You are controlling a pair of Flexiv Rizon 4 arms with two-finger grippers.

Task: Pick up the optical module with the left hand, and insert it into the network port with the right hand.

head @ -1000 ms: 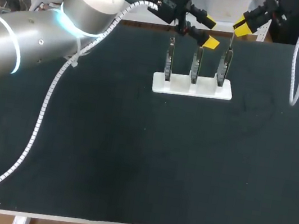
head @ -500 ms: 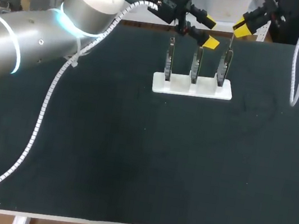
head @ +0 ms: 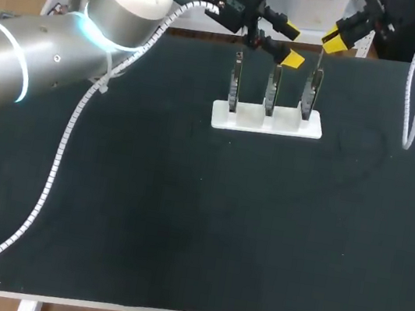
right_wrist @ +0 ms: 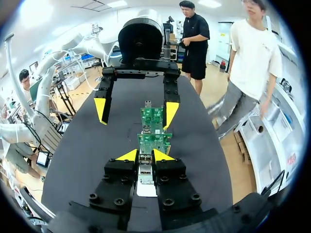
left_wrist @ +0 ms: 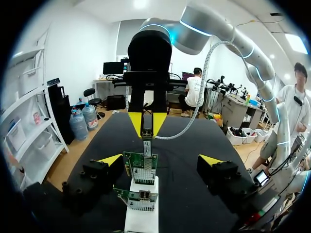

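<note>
Right fingers (right_wrist: 127, 156) grip the module (right_wrist: 145, 174) above the end board (head: 310, 93) of the stand (head: 267, 121); left fingers (left_wrist: 111, 160) hang wide open nearby.

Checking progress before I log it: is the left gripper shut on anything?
No, the left gripper is open: its yellow tips stand wide apart, with nothing gripped between them.

A black table (head: 181, 222) bears 1 white stand (head: 267, 121) near its far edge.
</note>
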